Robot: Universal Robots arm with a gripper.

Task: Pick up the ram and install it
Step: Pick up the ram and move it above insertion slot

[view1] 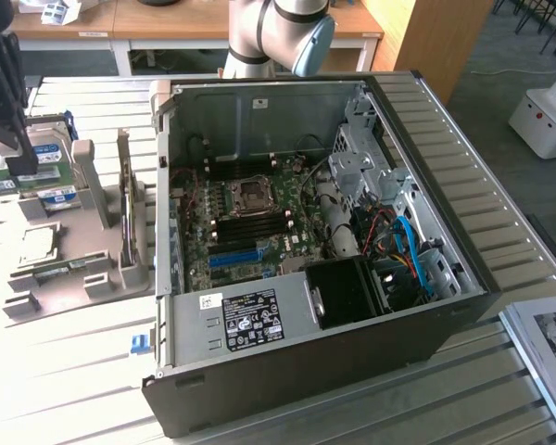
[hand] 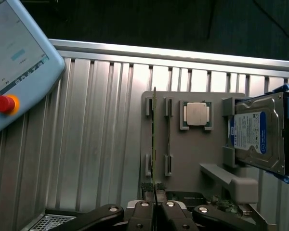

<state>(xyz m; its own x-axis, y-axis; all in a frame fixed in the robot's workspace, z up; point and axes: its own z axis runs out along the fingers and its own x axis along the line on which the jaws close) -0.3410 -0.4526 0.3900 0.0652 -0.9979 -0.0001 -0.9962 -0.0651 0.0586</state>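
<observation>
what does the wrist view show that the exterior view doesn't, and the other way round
Wrist view adds: a pendant with a red button, and a close look at the claw shut on the ram, seen edge-on. Exterior view adds: the open PC case, its motherboard and the arm. Both: the ribbed table, the grey holder, the CPU and the hard drive.

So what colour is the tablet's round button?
The button is red, clearest in the wrist view.
</observation>
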